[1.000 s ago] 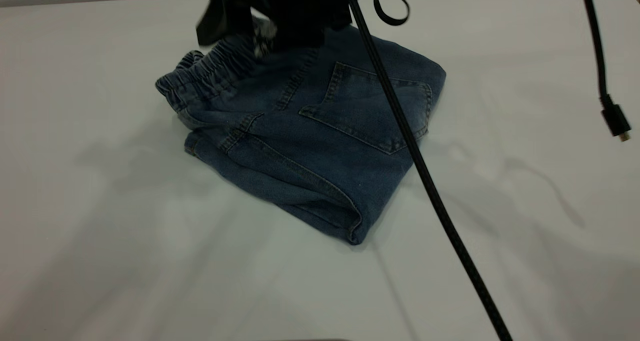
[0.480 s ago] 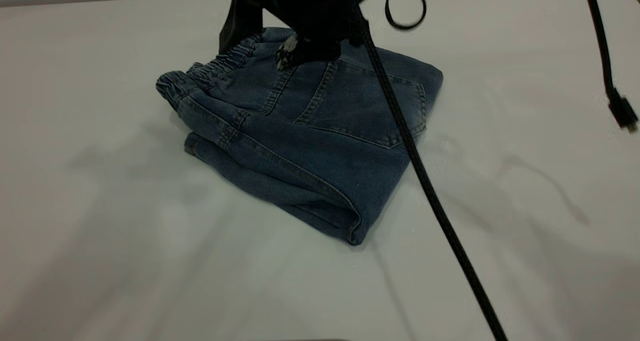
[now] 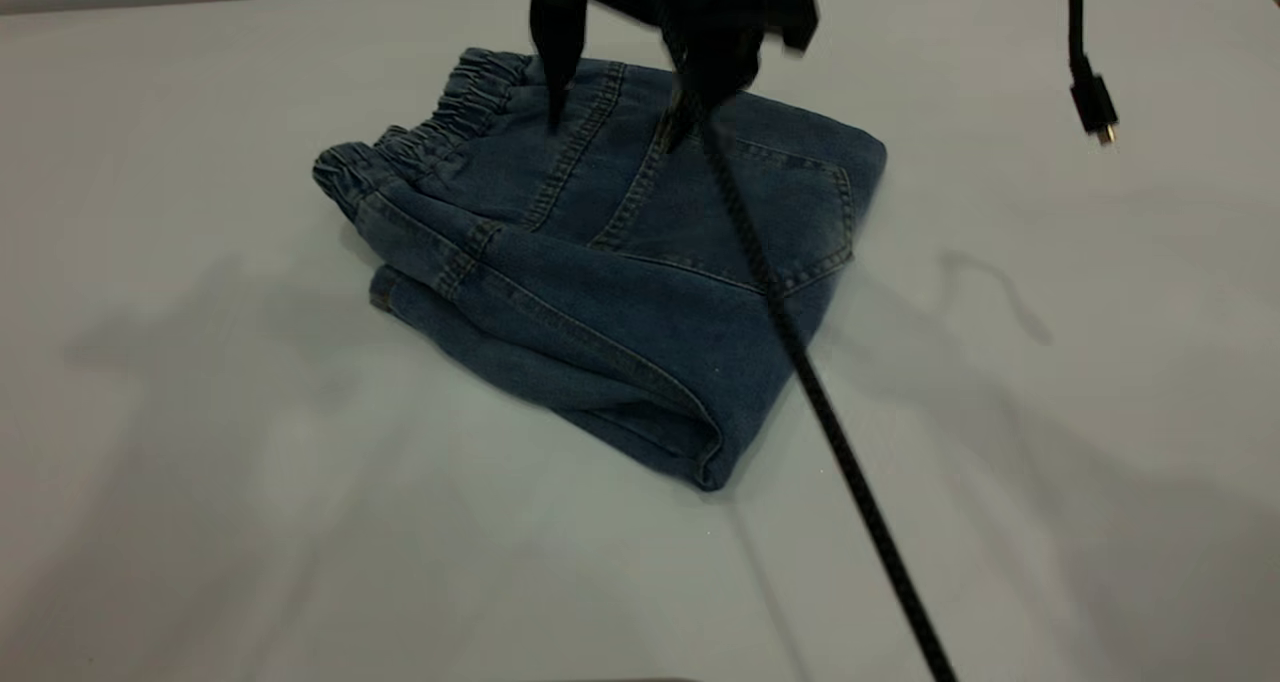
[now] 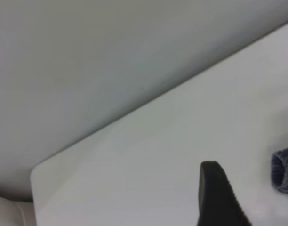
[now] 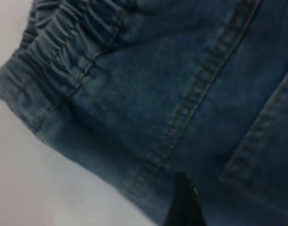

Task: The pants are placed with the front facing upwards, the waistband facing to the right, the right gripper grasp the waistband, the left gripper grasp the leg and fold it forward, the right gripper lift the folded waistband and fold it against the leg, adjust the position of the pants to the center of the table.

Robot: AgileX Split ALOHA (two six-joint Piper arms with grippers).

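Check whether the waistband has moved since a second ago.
Yes. The waistband has spread out toward the far table edge, now uncovered as the right gripper moved aside.

Folded pants on the table, right gripper over their far edge

The pants [image 3: 610,262] lie folded in layers on the table [image 3: 200,462], slightly left of its middle and toward the far side. The waistband [image 3: 430,132] runs along the far-left edge of the bundle, and a patch pocket [image 3: 790,212] faces up on the right part of the top layer. The right gripper [image 3: 620,122] hangs over the far edge of the pants, between waistband and pocket. A braided cord [image 3: 830,432] slants from there across the pocket toward the near right. A cable plug [image 3: 1092,102] dangles above the far-right table, well apart from the pants
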